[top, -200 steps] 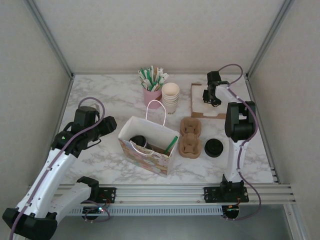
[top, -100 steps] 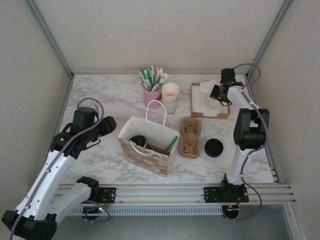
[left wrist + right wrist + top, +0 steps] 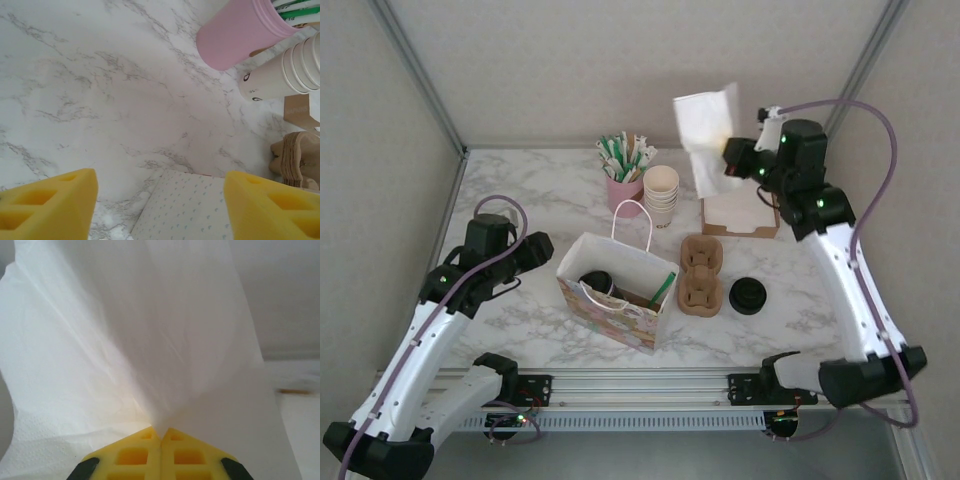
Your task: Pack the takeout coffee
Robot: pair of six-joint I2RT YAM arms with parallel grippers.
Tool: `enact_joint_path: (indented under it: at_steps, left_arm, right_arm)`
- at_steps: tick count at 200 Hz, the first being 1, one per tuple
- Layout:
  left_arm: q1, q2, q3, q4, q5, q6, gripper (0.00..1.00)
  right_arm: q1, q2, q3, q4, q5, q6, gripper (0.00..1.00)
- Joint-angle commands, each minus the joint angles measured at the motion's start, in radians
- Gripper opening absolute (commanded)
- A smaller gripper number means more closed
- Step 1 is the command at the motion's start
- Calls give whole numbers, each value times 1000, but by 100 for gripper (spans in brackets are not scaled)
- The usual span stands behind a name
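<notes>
The takeout coffee (image 3: pixel 596 284), seemingly a small cup of which little but the round black plastic lid showed, stood inside the patterned white paper bag (image 3: pixel 607 312) at mid-table. The left gripper (image 3: pixel 538 248) hung just left of that bag, its yellow fingers (image 3: pixel 47 205) parted around nothing. Well apart, the right gripper (image 3: pixel 730 160) pinched a thin white paper napkin (image 3: pixel 705 125) above the brown cardboard box (image 3: pixel 740 222).

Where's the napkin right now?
In the top view the napkin hangs pinched in the right tool, in the air at the far right above the cardboard tray, right of the cup stack.
</notes>
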Motion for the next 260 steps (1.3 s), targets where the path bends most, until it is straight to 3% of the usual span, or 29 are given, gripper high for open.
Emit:
enact_joint_path:
  at_steps: [1, 51, 82, 161, 260]
  left_arm:
    - [-1, -30, 76, -20, -8, 15, 74]
    - [0, -52, 120, -30, 64, 22, 81]
    - [-1, -61, 117, -18, 140, 23, 81]
    - [-7, -80, 63, 58, 317, 21, 78]
    - [-53, -82, 23, 93, 343, 46, 78]
  right_arm:
    - [144, -58, 6, 17, -52, 24, 0]
    - [504, -93, -86, 169, -45, 139, 0]
    - [635, -33, -128, 221, -31, 230, 0]
    - [654, -88, -317, 174, 164, 328, 0]
    - [654, -37, -236, -163, 335, 229, 0]
